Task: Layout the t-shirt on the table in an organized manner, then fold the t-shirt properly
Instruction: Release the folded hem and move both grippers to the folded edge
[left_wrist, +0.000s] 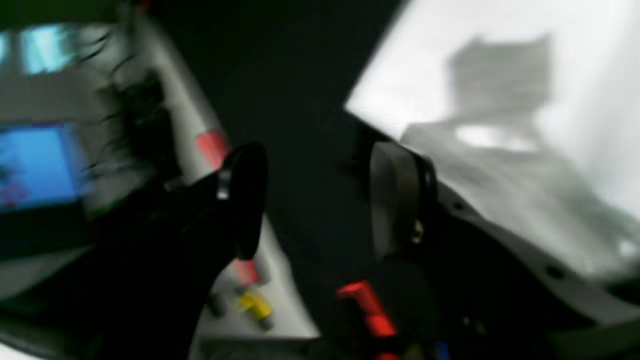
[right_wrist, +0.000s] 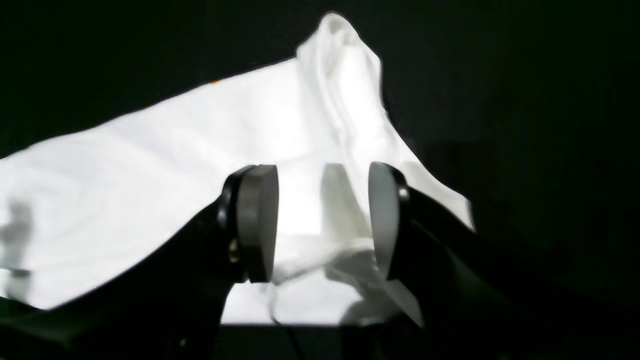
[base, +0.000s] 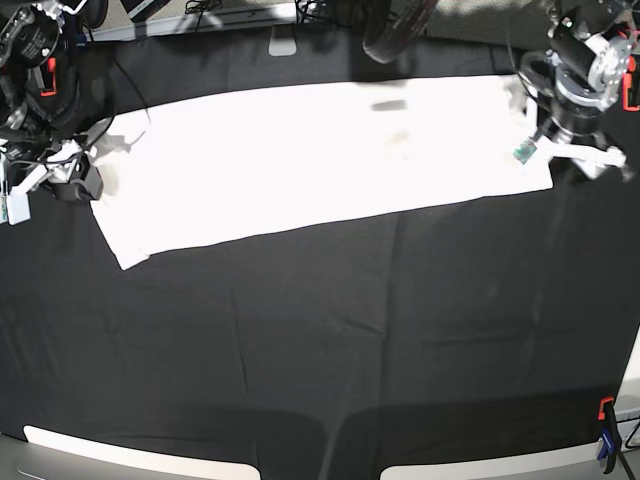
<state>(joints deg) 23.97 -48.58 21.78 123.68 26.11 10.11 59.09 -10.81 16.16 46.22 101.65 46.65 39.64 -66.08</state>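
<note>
The white t-shirt lies as a long flat band across the far half of the black table, plain side up. My right gripper hangs open just above the shirt's bunched end, nothing between its pads; in the base view it is at the shirt's left end. My left gripper is open and empty over bare black cloth, with the shirt's corner just to its right. In the base view that arm stands at the shirt's right end.
A red clip and a blue clip sit at the table's near right edge. Cables and gear line the far edge. White panels border the near edge. A screen glows beyond the table.
</note>
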